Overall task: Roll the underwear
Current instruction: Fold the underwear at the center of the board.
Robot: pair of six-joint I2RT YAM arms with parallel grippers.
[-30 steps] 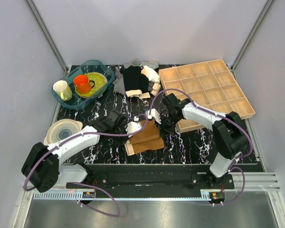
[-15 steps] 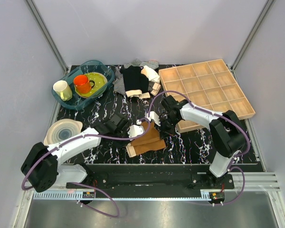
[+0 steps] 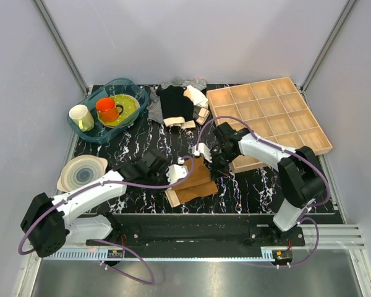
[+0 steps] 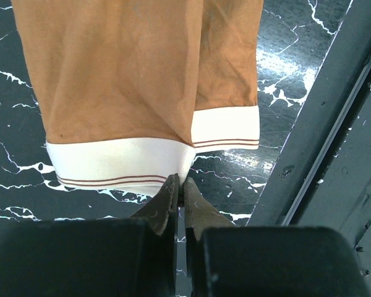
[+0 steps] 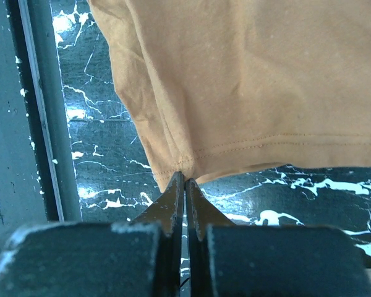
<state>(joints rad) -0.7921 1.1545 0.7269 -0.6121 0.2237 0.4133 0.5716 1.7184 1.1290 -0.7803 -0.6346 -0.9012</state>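
While the left pincer (image 4: 180, 185) and right pincer (image 5: 184, 179) both pinch it tight shut, the underwear (image 3: 191, 179) lies between them.
Waistband (image 4: 111, 164) left, hem (image 5: 247, 151) right — that is its long way.

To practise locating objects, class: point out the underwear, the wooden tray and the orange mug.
underwear (image 3: 198, 180): top view, middle of brown fabric.
wooden tray (image 3: 250, 84): top view, far rim.
orange mug (image 3: 106, 109): top view, its body.

No legible text, labels or numbers.

Black marble table (image 3: 260, 189); on it underwear (image 3: 195, 184), compartment tray (image 3: 260, 111), basin (image 3: 94, 137), plate (image 3: 81, 171)
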